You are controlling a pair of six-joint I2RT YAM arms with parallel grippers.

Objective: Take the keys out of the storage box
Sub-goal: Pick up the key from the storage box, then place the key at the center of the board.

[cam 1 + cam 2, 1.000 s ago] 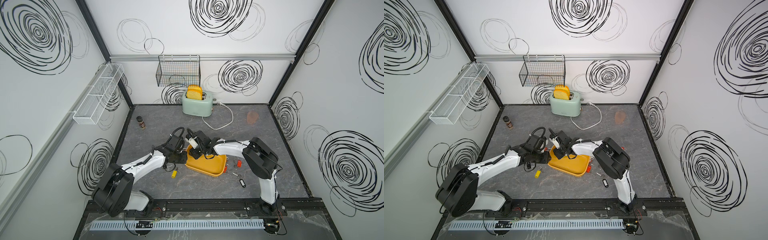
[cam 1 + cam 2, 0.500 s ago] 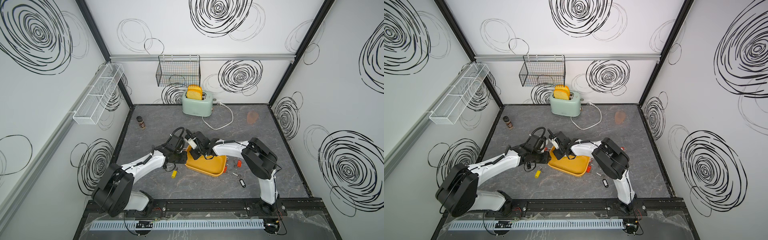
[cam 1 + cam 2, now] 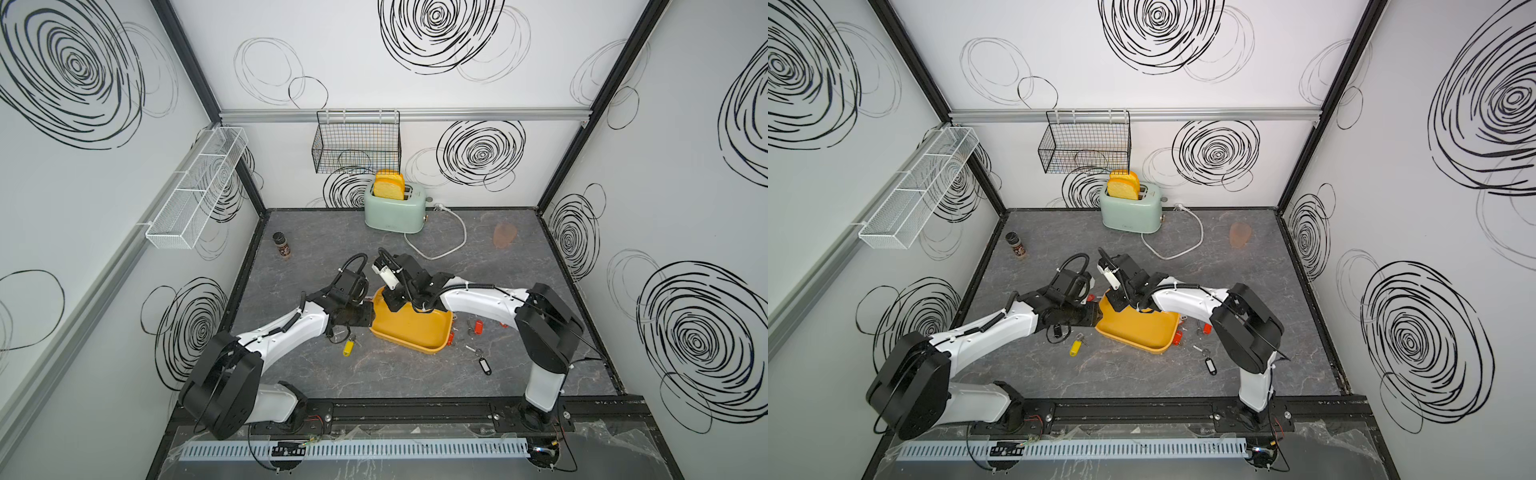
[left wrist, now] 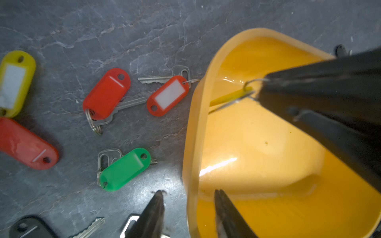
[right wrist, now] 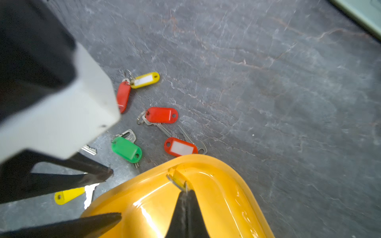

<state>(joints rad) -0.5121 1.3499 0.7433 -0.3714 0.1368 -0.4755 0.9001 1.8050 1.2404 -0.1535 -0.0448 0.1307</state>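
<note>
The right gripper [image 5: 186,192] is sitting with its jaws pressed together on the ring of a yellow-tagged key [image 4: 231,96]. Tag and blade are dangling off the tips just inside the storage box [image 4: 192,144], near its corner wall, so this looks like the pick in hand. It's prob. gripped at the ring because that's the one bit thin enough to pinch off a slick plastic floor. The left gripper [image 4: 188,197] is standing apart, one finger outside the box wall & one inside w/ the rim between them, neither clearly touching. I'd judge it's placed there to steady the box while the other arm is lifting the key up and out. The rest of the box floor that shows is looking bare. Outward from there, the keys [image 4: 125,169] w/ red and green tags are lying on the table [image 5: 268,82] just beside that wall. More w/ yellow, red & black tags are lying scattered on both sides of the box in both top views, so most of the job seems done.
</note>
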